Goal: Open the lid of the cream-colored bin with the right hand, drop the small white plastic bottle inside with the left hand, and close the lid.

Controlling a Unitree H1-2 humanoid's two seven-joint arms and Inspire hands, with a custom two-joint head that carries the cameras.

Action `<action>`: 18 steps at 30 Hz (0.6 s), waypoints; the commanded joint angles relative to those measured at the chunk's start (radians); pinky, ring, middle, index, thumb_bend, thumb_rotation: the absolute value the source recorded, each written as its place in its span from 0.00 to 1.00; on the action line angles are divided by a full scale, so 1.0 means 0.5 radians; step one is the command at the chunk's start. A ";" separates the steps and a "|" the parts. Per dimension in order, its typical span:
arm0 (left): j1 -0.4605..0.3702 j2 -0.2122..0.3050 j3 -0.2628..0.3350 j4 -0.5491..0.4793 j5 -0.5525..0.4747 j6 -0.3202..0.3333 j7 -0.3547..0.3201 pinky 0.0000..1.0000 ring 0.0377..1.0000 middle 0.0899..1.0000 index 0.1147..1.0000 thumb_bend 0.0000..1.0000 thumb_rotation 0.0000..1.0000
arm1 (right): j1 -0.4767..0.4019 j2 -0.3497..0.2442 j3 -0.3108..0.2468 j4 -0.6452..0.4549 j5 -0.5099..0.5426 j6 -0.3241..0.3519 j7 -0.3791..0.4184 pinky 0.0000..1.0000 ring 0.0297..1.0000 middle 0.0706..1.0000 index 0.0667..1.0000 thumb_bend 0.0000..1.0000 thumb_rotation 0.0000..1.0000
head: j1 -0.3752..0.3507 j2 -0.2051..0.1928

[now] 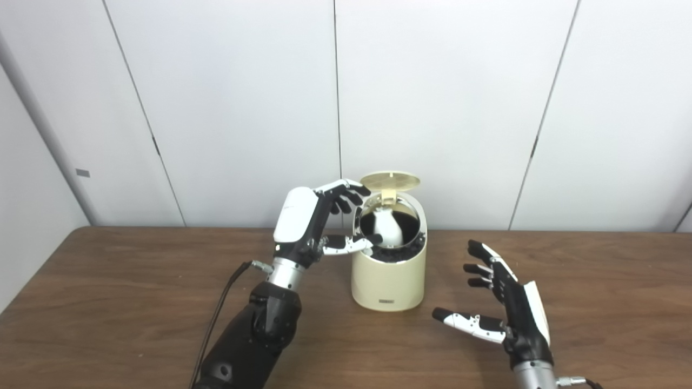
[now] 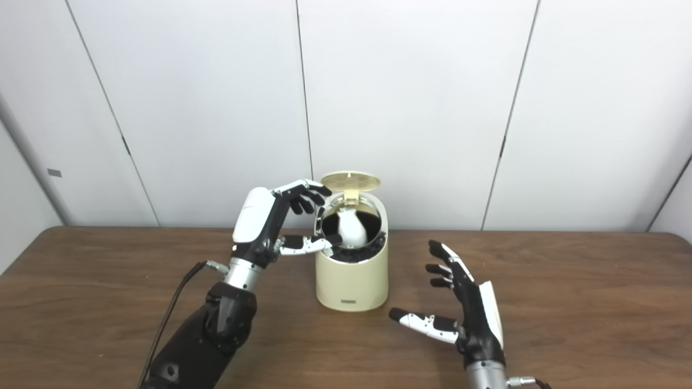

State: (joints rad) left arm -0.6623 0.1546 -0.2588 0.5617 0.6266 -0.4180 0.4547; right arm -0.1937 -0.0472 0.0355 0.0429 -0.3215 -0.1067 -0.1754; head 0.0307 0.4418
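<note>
The cream-colored bin (image 1: 386,278) stands on the wooden table (image 1: 108,302), its round lid (image 1: 390,181) tipped up and open at the back. The small white plastic bottle (image 1: 388,227) sits inside the dark opening, upright or nearly so. My left hand (image 1: 313,221) is at the bin's left rim with its fingers spread above the opening and its thumb reaching over the rim close to the bottle; it grips nothing. My right hand (image 1: 505,308) is open, fingers spread, low over the table to the right of the bin and apart from it.
White wall panels (image 1: 443,108) stand right behind the table's far edge and the bin. A black cable (image 1: 216,319) runs along my left forearm.
</note>
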 commanded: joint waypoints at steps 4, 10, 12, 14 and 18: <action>-0.042 0.006 0.033 -0.097 0.001 -0.025 0.025 0.44 0.48 0.53 0.58 0.87 0.17 | -0.059 0.003 0.005 -0.081 -0.012 -0.030 -0.007 0.67 0.74 0.83 0.82 0.75 0.13 | 0.002 0.004; 0.025 -0.019 0.109 -0.201 -0.205 -0.097 -0.014 0.39 0.45 0.45 0.45 0.55 0.03 | -0.057 -0.011 0.003 -0.063 0.006 -0.046 0.005 0.67 0.75 0.84 0.82 0.75 0.14 | 0.012 -0.005; 0.058 -0.039 0.156 -0.260 -0.333 -0.093 -0.080 0.38 0.44 0.43 0.44 0.53 0.01 | -0.056 -0.012 0.001 -0.061 0.013 -0.045 0.008 0.68 0.75 0.84 0.82 0.75 0.14 | 0.018 -0.006; 0.110 -0.065 0.229 -0.354 -0.499 -0.052 -0.168 0.38 0.44 0.44 0.43 0.52 0.00 | -0.059 -0.015 -0.007 -0.050 0.027 -0.049 0.009 0.69 0.75 0.84 0.83 0.75 0.14 | 0.018 -0.010; 0.199 -0.076 0.354 -0.505 -0.710 -0.001 -0.284 0.38 0.44 0.43 0.43 0.52 0.00 | -0.060 -0.025 -0.011 -0.039 0.038 -0.067 0.016 0.69 0.76 0.85 0.83 0.75 0.14 | 0.024 -0.014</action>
State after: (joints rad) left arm -0.5450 0.1093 -0.1007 0.3473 0.3045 -0.4125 0.3277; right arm -0.1933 -0.0555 0.0344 0.0440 -0.3131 -0.1077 -0.1650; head 0.0414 0.4341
